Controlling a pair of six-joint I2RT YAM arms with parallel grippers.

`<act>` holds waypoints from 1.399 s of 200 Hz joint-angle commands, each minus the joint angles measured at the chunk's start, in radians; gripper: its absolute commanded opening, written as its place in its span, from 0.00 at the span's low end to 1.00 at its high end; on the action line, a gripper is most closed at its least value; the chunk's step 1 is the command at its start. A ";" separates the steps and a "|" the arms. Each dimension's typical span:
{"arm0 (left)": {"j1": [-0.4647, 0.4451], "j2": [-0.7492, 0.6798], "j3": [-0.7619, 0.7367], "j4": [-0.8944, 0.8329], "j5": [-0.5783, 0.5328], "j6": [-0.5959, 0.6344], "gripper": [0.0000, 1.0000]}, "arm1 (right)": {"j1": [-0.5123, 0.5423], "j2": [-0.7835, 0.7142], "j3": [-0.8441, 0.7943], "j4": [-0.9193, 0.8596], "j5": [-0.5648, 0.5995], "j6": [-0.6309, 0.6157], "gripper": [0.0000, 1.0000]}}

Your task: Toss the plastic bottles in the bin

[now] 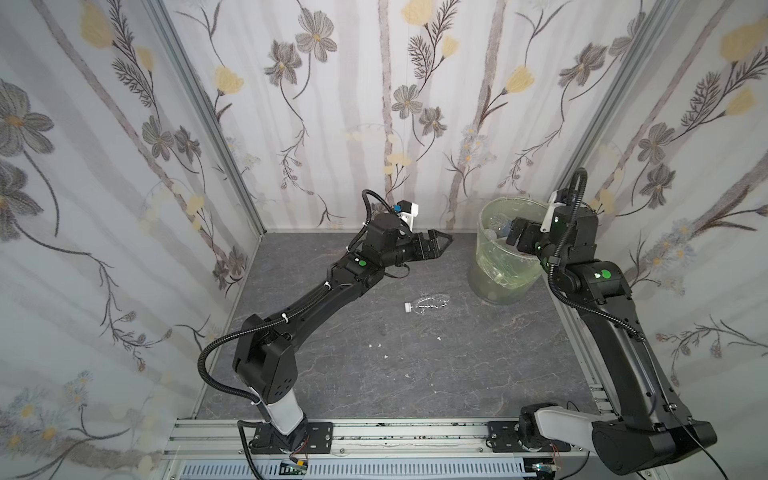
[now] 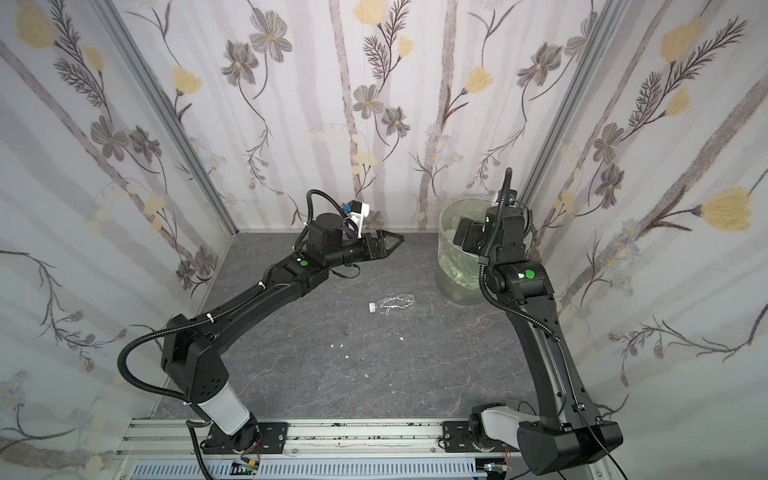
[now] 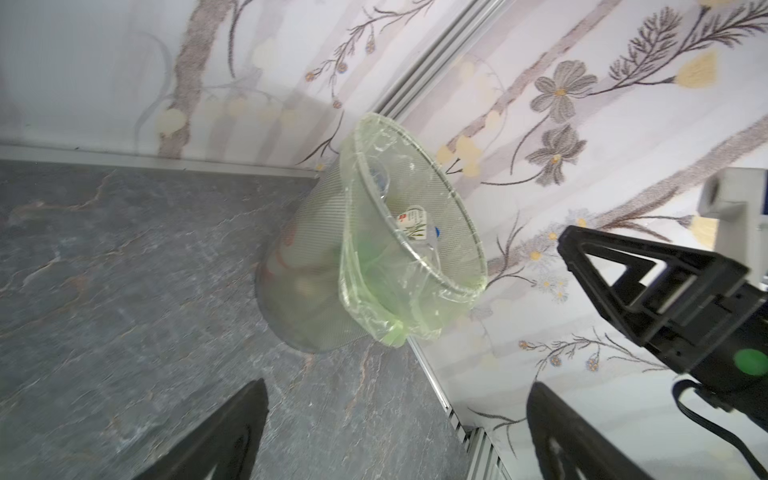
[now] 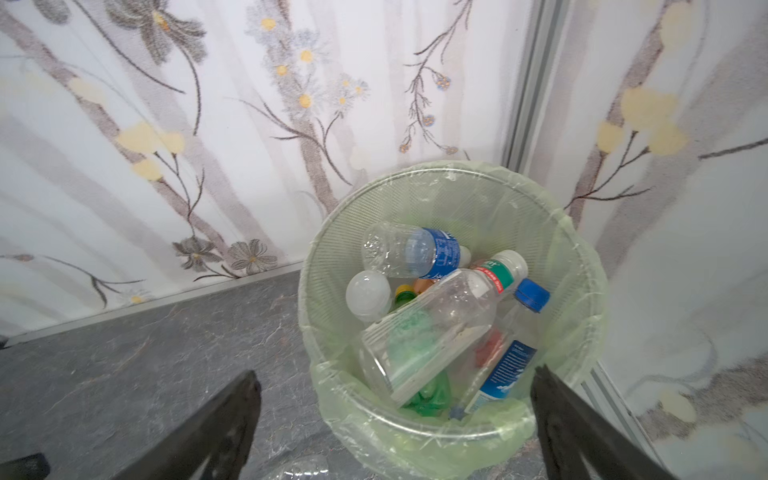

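- My right gripper [image 1: 515,235] hung over the near rim of the bin [image 1: 488,257], jaws spread as wide as they go, with nothing between them.
- The bin stood in the far right corner of the table [image 1: 374,374]. The plastic bottles [image 4: 432,332] inside it lay piled across one another (mostly clear, with blue and red-and-green labels showing).
- My left gripper [image 1: 441,244] was raised over the table by the far edge, left of the bin. It was also wide open and empty, its tips turned toward the bin.
- One loose bottle [image 1: 430,302], clear, crumpled and white-capped, lay on its side near the middle of the table, near the bin's foot.
- I judged the job nearly done: the step in hand was fetching that loose bottle, the only one I could see outside the bin.
- The next move called for one gripper to come down across the crumpled body and close gently, since thin plastic would likely buckle or skid. It then had to lift clear of the rim before letting go.
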 commanded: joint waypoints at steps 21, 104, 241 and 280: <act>0.066 -0.079 -0.176 0.024 -0.014 -0.059 1.00 | 0.113 0.029 -0.091 0.054 -0.045 -0.029 1.00; 0.176 -0.197 -0.466 0.024 0.029 -0.133 1.00 | 0.323 0.269 -0.342 0.176 -0.077 0.000 1.00; 0.231 -0.281 -0.601 0.025 0.040 -0.133 1.00 | 0.334 0.535 -0.462 0.376 -0.214 0.079 1.00; 0.244 -0.280 -0.606 0.025 0.041 -0.127 1.00 | 0.385 0.522 -0.467 0.389 -0.245 0.105 1.00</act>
